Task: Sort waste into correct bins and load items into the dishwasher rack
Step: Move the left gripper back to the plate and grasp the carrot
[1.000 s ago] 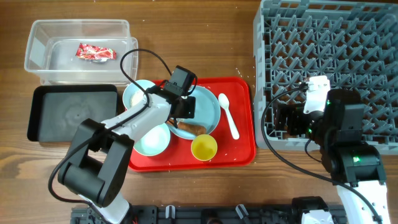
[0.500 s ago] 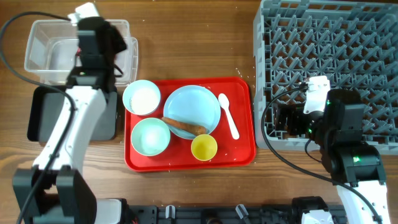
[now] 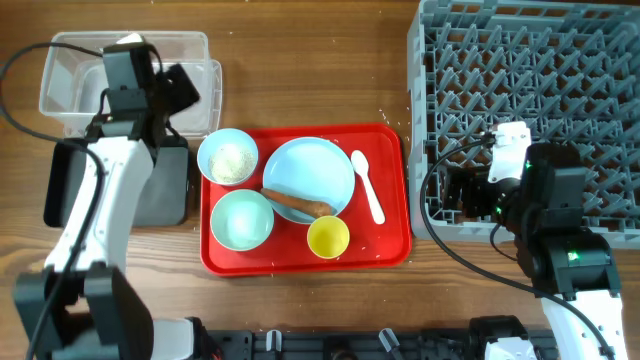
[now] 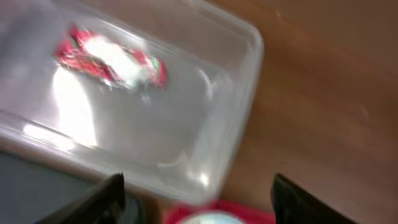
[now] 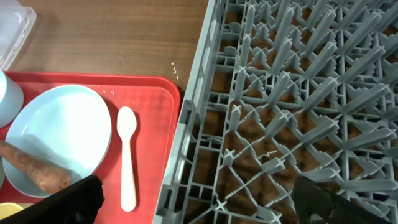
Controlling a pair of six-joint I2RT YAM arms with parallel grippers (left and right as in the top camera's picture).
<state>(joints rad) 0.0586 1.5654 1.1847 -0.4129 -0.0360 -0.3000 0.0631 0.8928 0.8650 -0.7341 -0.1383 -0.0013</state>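
In the left wrist view the red-and-white wrapper (image 4: 112, 59) lies inside the clear tub (image 4: 236, 93). My left gripper (image 4: 196, 194) hangs open and empty above the tub's near corner; overhead, the left gripper (image 3: 180, 92) sits over the tub (image 3: 70, 55), with the black tray (image 3: 60, 190) beside it. On the red tray (image 3: 385, 245) are a light-blue bowl with rice (image 3: 228, 158), a light-blue plate (image 3: 320, 165) carrying the sausage stick (image 3: 295, 204), a pale-green bowl (image 3: 242, 219), a yellow cup (image 3: 327, 237) and a white spoon (image 3: 367, 185). My right gripper (image 5: 199, 199) is open over the rack's (image 5: 292, 93) left edge.
The grey dishwasher rack (image 3: 530, 90) fills the right side. The red tray's rim (image 5: 149, 124) lies close against the rack's wall, with the spoon (image 5: 127, 155) nearest it. A few white grains lie scattered on the wood around the red tray.
My left arm has swung from the blue plate on the red tray up and left to the clear tub, where its jaws now stand open. The right arm has not moved.
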